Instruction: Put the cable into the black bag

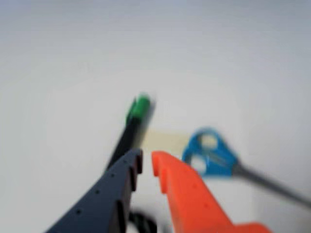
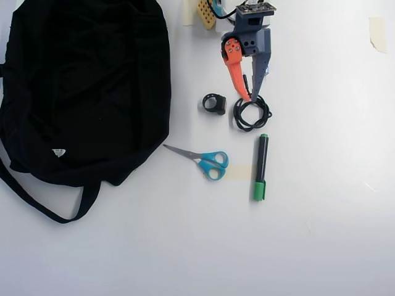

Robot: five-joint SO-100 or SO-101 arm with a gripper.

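The cable (image 2: 251,115) is a small loose black coil on the white table, and its straight end runs up between my fingers. My gripper (image 2: 250,97), one finger orange and one dark blue, hangs over the coil's top edge with its tips narrowly apart. In the wrist view the gripper (image 1: 146,162) shows a slim gap with bare table behind it. A bit of the cable (image 1: 143,224) appears low between the fingers. The black bag (image 2: 86,80) lies flat at the left of the overhead view, well apart from the gripper. It is out of the wrist view.
A chunky black ring (image 2: 214,103) sits just left of the coil. Blue-handled scissors (image 2: 210,161) (image 1: 211,153) and a black marker with a green cap (image 2: 261,166) (image 1: 131,126) lie beyond the coil. The bag's strap (image 2: 37,206) loops toward the lower left.
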